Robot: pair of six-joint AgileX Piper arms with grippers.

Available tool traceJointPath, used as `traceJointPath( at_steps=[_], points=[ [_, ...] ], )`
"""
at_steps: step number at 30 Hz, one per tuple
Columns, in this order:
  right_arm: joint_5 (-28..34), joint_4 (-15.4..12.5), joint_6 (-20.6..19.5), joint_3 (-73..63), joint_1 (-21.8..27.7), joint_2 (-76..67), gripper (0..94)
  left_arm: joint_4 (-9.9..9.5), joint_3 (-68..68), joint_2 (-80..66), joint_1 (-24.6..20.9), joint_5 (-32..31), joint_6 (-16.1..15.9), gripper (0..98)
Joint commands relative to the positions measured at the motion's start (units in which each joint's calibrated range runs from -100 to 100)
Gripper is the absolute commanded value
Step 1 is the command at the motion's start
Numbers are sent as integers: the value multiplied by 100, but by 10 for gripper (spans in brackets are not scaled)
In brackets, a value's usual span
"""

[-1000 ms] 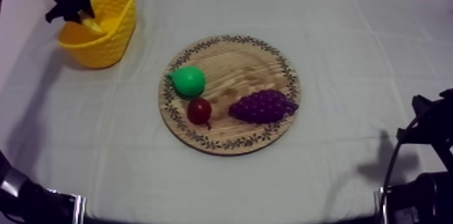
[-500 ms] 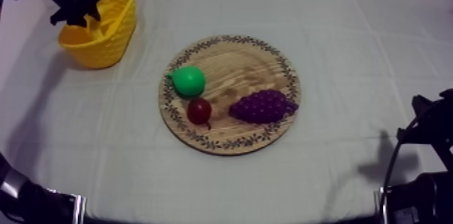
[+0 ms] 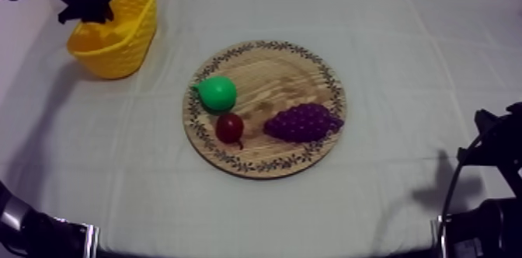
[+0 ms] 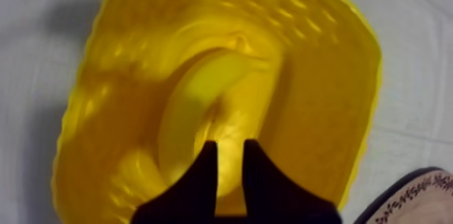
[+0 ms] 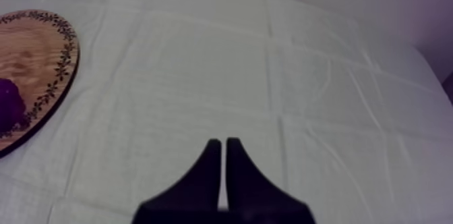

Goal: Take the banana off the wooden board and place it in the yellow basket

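Observation:
The banana [image 4: 202,98] lies curved on the bottom of the yellow basket [image 3: 116,53], free of any grip. My left gripper [image 3: 95,6] hangs above the basket's back rim at the far left of the table. In the left wrist view its fingertips [image 4: 229,147] stand a little apart over the banana, with nothing between them. The basket wall [image 4: 323,71] rings the fruit. My right gripper [image 5: 223,144] is shut as a narrow wedge over bare cloth, to the right of the wooden board [image 5: 57,71].
The round wooden board [image 3: 264,47] sits mid-table, holding a green pear [image 3: 217,92], a small red fruit [image 3: 229,127] and a bunch of grapes [image 3: 301,122]. My right arm [image 3: 489,152] rests low at the right edge. Open cloth lies between board and basket.
My left gripper has let the banana go into the basket and still hangs over it. The right arm has not moved.

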Motion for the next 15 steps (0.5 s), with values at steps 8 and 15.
traceJointPath(
  at_steps=[8, 15],
  points=[
    [1, 1, 1, 5, 3, -5, 4, 27, 1346, -1271, 116, -683, -269, 3],
    [1, 1, 1, 5, 3, -5, 4, 42, 3313, -3145, 131, -1547, -384, 0]
  ],
)
